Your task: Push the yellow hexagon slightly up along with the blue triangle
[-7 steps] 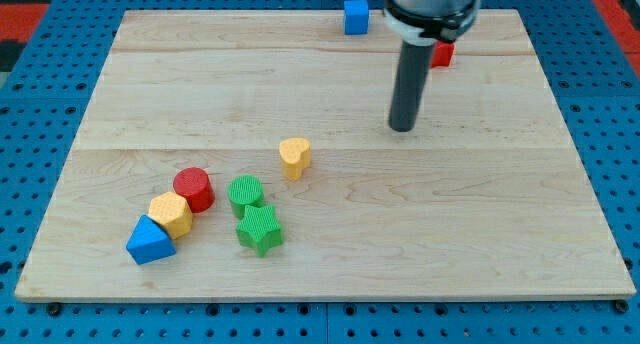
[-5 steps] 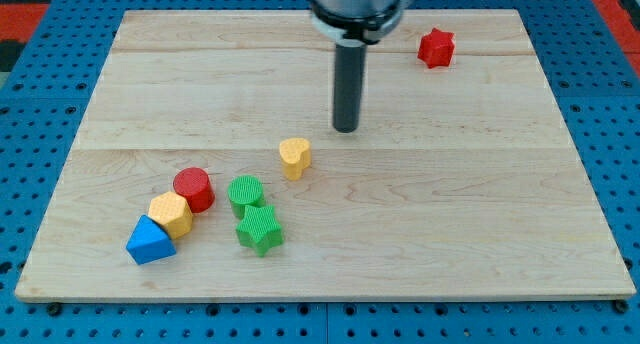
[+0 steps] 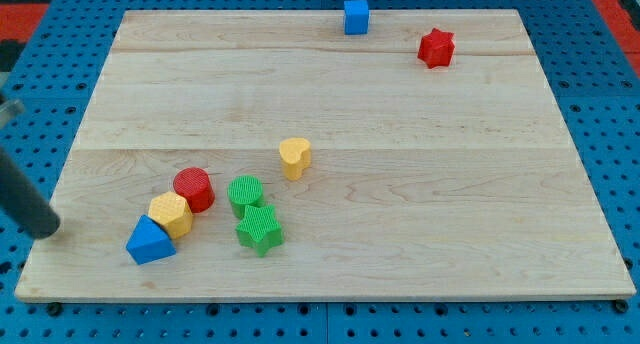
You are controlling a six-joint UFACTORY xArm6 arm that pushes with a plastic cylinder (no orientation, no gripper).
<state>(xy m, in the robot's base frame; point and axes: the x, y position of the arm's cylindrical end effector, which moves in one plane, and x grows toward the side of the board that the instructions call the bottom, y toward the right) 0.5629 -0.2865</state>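
The yellow hexagon (image 3: 171, 214) lies near the board's lower left, touching the blue triangle (image 3: 149, 241) just below and left of it. The red cylinder (image 3: 194, 189) touches the hexagon on its upper right. My tip (image 3: 44, 229) is at the view's far left, by the board's left edge, about a hundred pixels left of the blue triangle and apart from every block. The rod slants up and off the left side of the view.
A green cylinder (image 3: 246, 194) and a green star (image 3: 260, 229) sit right of the cluster. A yellow heart (image 3: 294, 156) lies near the middle. A blue cube (image 3: 356, 16) and a red star (image 3: 436, 47) are at the top. The wooden board (image 3: 420, 224) rests on blue pegboard.
The rod has swept from the board's upper middle down to the far left edge, uncovering the blue cube. No block has moved.
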